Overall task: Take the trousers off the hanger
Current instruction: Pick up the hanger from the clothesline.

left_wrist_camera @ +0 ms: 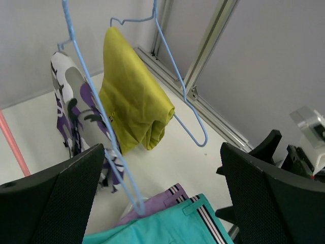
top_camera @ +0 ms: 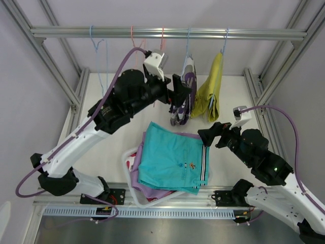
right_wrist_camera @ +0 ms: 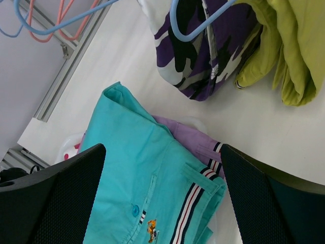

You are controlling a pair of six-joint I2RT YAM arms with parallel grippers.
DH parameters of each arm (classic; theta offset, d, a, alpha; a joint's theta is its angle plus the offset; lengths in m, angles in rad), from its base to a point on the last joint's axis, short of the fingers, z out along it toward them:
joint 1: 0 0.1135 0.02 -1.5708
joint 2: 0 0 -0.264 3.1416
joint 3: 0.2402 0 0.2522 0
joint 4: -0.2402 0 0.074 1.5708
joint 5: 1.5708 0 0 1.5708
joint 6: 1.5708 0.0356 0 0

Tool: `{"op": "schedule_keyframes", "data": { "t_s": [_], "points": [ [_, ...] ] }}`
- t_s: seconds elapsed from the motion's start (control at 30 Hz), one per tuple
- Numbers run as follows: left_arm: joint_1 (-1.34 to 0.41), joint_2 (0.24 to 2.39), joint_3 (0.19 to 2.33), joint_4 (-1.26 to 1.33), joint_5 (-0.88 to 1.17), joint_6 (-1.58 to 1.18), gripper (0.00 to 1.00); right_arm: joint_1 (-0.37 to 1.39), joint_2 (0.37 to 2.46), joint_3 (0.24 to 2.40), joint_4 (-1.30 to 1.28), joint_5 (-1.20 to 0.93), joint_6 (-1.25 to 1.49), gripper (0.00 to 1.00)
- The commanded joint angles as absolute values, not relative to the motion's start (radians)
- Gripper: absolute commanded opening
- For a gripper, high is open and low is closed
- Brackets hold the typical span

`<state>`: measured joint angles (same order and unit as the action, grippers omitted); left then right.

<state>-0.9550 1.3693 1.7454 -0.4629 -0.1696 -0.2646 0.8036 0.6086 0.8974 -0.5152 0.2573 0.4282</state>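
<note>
The camouflage shorts (top_camera: 184, 99) and the mustard shorts (top_camera: 210, 94) hang on blue hangers from the top rail. Both show in the left wrist view, camouflage (left_wrist_camera: 76, 117) and mustard (left_wrist_camera: 132, 101). The teal shorts (top_camera: 172, 160) lie on top of the lilac shorts (top_camera: 152, 191) in a white basket (top_camera: 128, 156). A bit of the red-and-white pair (top_camera: 133, 162) peeks out at the left. My left gripper (top_camera: 182, 93) is open and empty, close beside the camouflage shorts. My right gripper (top_camera: 215, 136) is open and empty over the right edge of the teal shorts (right_wrist_camera: 137, 173).
An empty blue hanger (top_camera: 99, 51) and two empty pink hangers (top_camera: 137, 40) hang on the rail (top_camera: 254, 34) at the left. The blue hanger wire (left_wrist_camera: 96, 107) crosses just in front of my left fingers. Aluminium frame posts stand on both sides.
</note>
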Motion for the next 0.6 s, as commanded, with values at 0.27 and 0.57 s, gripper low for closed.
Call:
{"op": "schedule_keyframes", "data": {
  "t_s": [0.27, 0.57],
  "points": [
    [-0.695, 1.618, 2.085, -0.509, 0.225, -0.359, 1.0, 0.804, 0.603, 0.839, -0.48, 0.238, 0.408, 0.99],
    [-0.641, 1.769, 2.125, -0.437, 0.429, -0.526, 1.0, 0.792, 0.597, 0.816, -0.492, 0.253, 0.383, 1.0]
  ]
}}
